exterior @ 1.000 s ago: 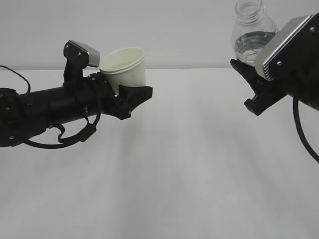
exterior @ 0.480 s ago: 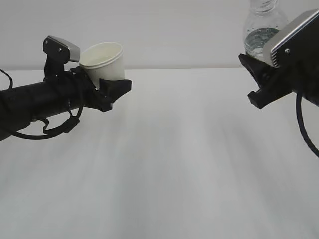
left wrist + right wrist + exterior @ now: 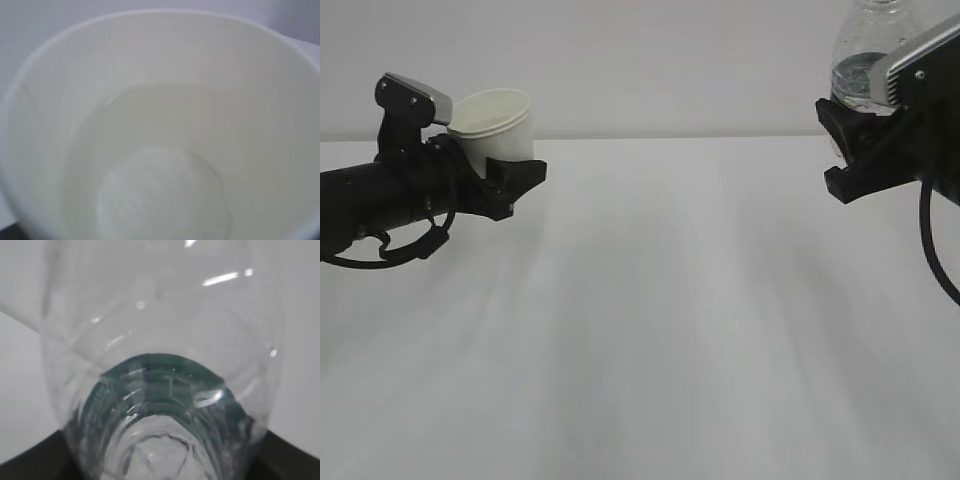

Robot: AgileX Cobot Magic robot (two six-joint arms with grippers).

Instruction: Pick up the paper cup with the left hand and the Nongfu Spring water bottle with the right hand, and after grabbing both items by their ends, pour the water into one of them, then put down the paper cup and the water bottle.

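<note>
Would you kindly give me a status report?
Left hand holds cup, water inside. Right hand holds bottle. Both aloft, apart. Nothing between.

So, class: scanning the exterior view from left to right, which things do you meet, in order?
left hand → paper cup → bare table → right hand → Nongfu Spring water bottle

Bare table (image 3: 660, 330) lies open between the cup-holding left pincer (image 3: 515, 180) and bottle-holding right pincer (image 3: 845, 150).
</note>
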